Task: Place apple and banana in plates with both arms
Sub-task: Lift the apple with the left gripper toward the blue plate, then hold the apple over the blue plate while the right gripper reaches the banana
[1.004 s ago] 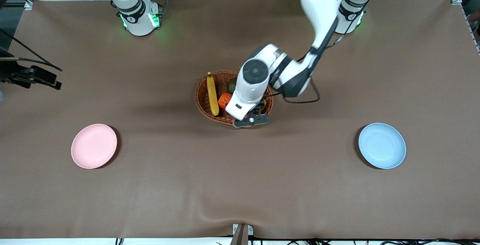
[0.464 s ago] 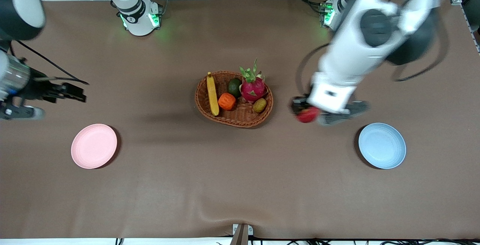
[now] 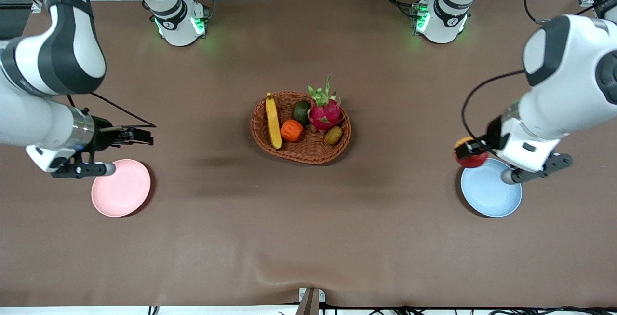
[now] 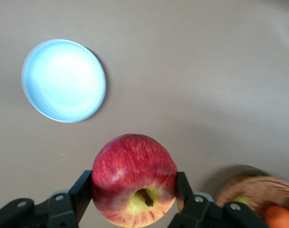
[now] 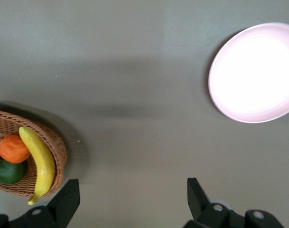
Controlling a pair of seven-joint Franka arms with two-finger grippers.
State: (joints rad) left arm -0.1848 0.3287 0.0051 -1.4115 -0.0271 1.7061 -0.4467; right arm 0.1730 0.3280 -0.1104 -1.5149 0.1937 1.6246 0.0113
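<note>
My left gripper (image 3: 468,152) is shut on the red apple (image 3: 471,158), in the air over the rim of the light blue plate (image 3: 491,194) on its basket side. In the left wrist view the apple (image 4: 134,178) sits between both fingers of the left gripper (image 4: 134,189), with the blue plate (image 4: 63,80) above and to the left. The yellow banana (image 3: 273,121) lies in the wicker basket (image 3: 301,153). My right gripper (image 3: 143,136) is open and holds nothing, over the table just beside the pale pink plate (image 3: 120,194). The right wrist view shows the right gripper (image 5: 132,194), the banana (image 5: 40,164) and the pink plate (image 5: 254,71).
The basket at mid-table also holds a ridged orange fruit (image 3: 291,130), a green avocado (image 3: 301,111), a pink dragon fruit (image 3: 325,112) and a brownish kiwi (image 3: 333,135). A black cable loops off the left arm's wrist (image 3: 475,98).
The left arm has swung from the basket with the apple to above the blue plate's rim. The right arm has come in from the table's end to beside the pink plate.
</note>
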